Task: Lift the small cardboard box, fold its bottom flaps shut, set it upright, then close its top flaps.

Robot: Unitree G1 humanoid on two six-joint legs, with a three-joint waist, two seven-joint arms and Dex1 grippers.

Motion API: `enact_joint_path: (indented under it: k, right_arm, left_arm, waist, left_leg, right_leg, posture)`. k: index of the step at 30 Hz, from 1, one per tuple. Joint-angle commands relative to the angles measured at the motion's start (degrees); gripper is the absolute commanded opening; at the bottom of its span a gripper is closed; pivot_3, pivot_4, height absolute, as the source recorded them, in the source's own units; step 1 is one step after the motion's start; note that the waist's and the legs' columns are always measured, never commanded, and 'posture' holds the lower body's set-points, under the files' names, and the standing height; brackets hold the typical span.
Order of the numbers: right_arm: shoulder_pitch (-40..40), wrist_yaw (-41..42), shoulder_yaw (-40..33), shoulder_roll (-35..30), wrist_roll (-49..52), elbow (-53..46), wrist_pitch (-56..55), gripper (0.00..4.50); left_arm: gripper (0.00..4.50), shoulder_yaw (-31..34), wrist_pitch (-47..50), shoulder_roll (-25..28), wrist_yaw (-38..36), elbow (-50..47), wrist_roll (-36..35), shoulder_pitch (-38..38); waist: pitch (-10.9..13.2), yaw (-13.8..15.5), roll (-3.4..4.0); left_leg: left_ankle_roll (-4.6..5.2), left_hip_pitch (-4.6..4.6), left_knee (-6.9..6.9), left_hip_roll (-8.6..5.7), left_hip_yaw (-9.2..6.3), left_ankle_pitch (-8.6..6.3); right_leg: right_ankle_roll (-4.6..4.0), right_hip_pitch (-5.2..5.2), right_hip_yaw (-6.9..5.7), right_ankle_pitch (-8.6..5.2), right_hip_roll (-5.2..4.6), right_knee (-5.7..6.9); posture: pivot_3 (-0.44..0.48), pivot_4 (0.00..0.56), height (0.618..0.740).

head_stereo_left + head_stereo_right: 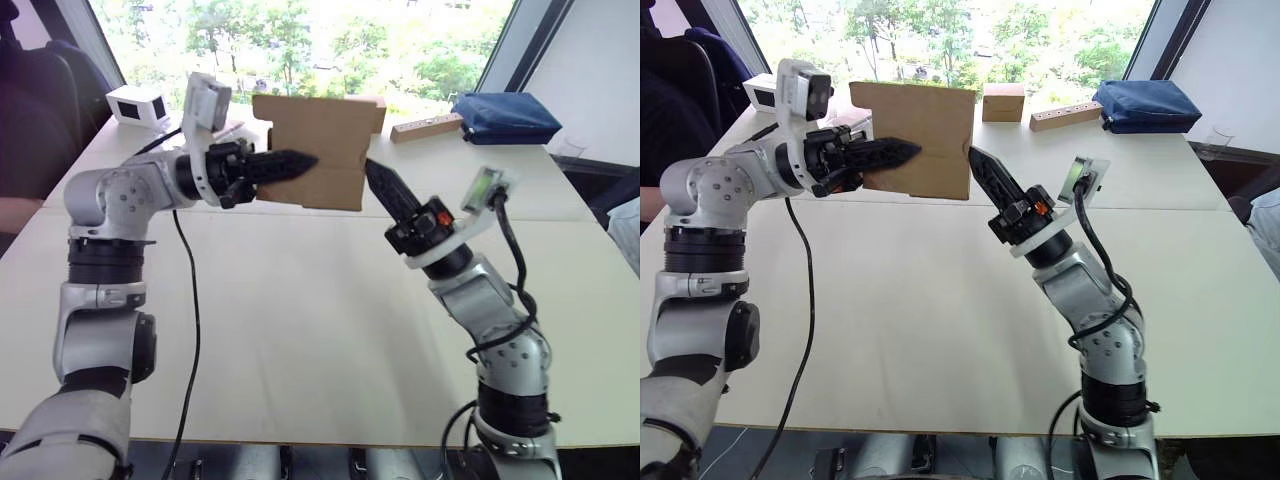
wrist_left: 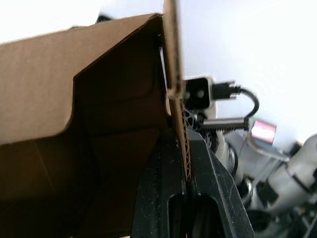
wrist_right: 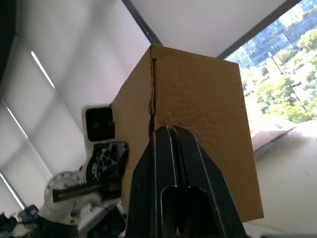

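- Tool, left (image 1: 300, 162): we see it pinching one wall of the small cardboard box (image 1: 318, 150), held in the air above the surface (image 1: 300, 320). A single-wall pinch may let it swing or slip.
- Right tool (image 1: 378, 180): pressed together, tip at the box's corner. Pushing hard may dent it.

From my station this reads as an office or meeting room turned into a test space. I see a wide, pale surface (image 1: 300, 330) made of plain tables pushed together, with a dark office chair (image 1: 40, 90) drawn up at its far left. Behind it runs a big window (image 1: 330, 40) with dark slanted frames, looking onto green treetops; the right wrist view catches tall city buildings outside. A white device (image 1: 137, 104) and a blue bag (image 1: 505, 117) sit near the glass.
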Motion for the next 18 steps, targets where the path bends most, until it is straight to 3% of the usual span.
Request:
enact_joint_path:
  k: [1, 3, 5, 10, 13, 18]
  right_arm:
    - [2.7, 2.3, -4.4, -7.1, 3.0, -4.4, 2.9, 0.01]
    - [4.3, 5.4, -6.5, -15.0, 0.2, -5.5, 5.0, 0.01]
    - [5.5, 9.5, -8.9, -24.3, -2.8, -6.6, 7.2, 0.01]
    - [14.7, 19.0, -11.6, -41.0, -9.8, -11.7, 10.8, 0.01]
    - [18.2, 20.9, -13.1, -44.5, -11.5, -15.0, 11.3, 0.01]
    - [17.6, 18.8, -11.6, -44.2, -13.1, -18.4, 11.7, 0.01]
  left_arm:
    - [0.00, -6.0, -3.9, 3.0, -5.4, -2.2, 5.1, -4.1]
    - [0.00, -12.9, -4.1, 5.4, -9.6, -3.1, 9.4, -7.2]
    - [0.00, -25.6, -7.6, 9.6, -15.3, -4.6, 18.5, -11.0]
    - [0.00, -35.5, -15.5, 8.4, -17.1, -2.1, 27.6, -17.5]
    - [0.00, -42.1, -18.5, 7.7, -17.1, -2.1, 32.8, -20.8]
    - [0.00, -48.8, -18.2, 7.0, -17.1, -6.9, 33.7, -23.1]
  waist:
    - [0.0, -0.1, 0.00]
    - [0.0, 0.0, 0.00]
    - [0.0, 0.0, 0.04]
    - [0.0, 0.5, 0.03]
    - [0.1, 0.9, 0.00]
    - [0.1, 1.2, -0.01]
  left_leg:
    - [0.01, 0.01, 0.00, 0.00, 0.01, -0.01]
    - [0.02, 0.02, -0.01, -0.02, 0.02, -0.01]
    - [0.02, 0.01, 0.00, -0.04, 0.03, -0.01]
    - [0.07, 0.00, -0.03, -0.04, 0.00, -0.04]
    - [0.07, -0.04, -0.01, -0.04, 0.02, -0.04]
    - [0.09, -0.07, 0.01, -0.01, 0.01, -0.05]
  right_leg:
    - [0.00, 0.00, 0.01, 0.00, 0.00, 0.00]
    - [-0.01, 0.00, 0.01, -0.01, 0.00, -0.02]
    - [-0.01, -0.01, 0.01, -0.01, 0.02, -0.02]
    - [-0.20, 0.01, 0.00, -0.13, 0.08, -0.12]
    - [-0.19, -0.03, 0.02, -0.14, 0.11, -0.15]
    - [-0.18, -0.03, 0.07, -0.15, 0.10, -0.27]
  posture:
    - [0.000, 0.150, 0.740]
    - [0.000, 0.150, 0.740]
    - [0.000, 0.150, 0.740]
    - [0.000, 0.150, 0.740]
    - [0.000, 0.150, 0.740]
    - [0.000, 0.150, 0.740]
